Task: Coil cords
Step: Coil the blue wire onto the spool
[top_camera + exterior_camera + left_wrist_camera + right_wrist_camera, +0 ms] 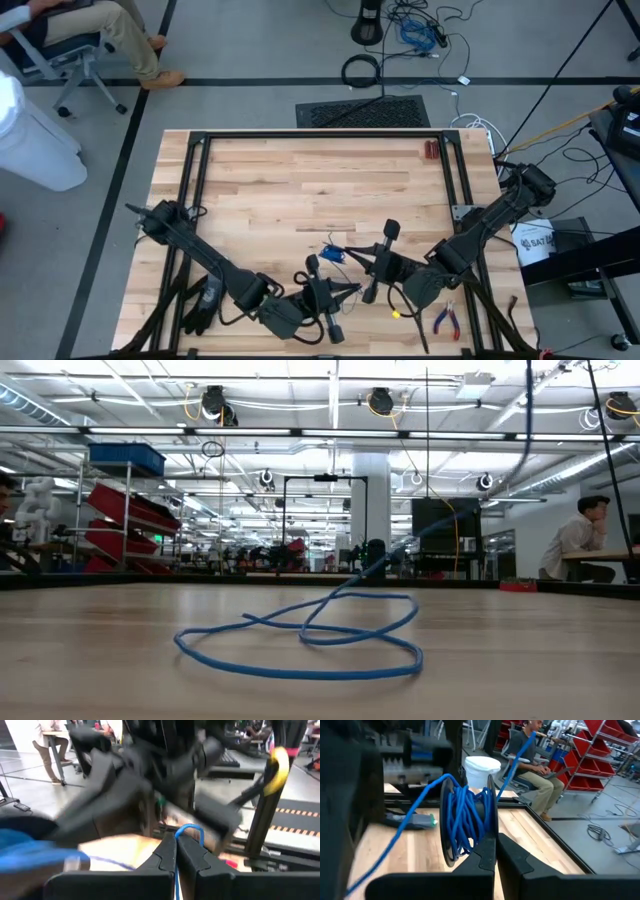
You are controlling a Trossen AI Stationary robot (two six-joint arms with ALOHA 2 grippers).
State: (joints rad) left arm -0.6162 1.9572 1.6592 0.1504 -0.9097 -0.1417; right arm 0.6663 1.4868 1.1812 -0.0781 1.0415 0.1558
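Fingers of the left gripper are pressed together with a strand of the blue cord pinched between their tips, its small loop standing just above them; fingers of the right gripper are likewise clenched, their tips against a spool wound with blue cord, from which one strand runs off at a slant; in the high view both grippers sit near the front middle of the surface, the left gripper and the right gripper close together, with the cord just beside them; the low view shows more of the cord lying in loose overlapping loops on the wood, one end rising up and away; the surface is a pale butcher-block top inside a black frame; red-handled pliers lie near the front right corner and a black glove near the front left; beyond is a workshop with red shelving, ceiling lights, a white bucket, and a seated person at a desk.
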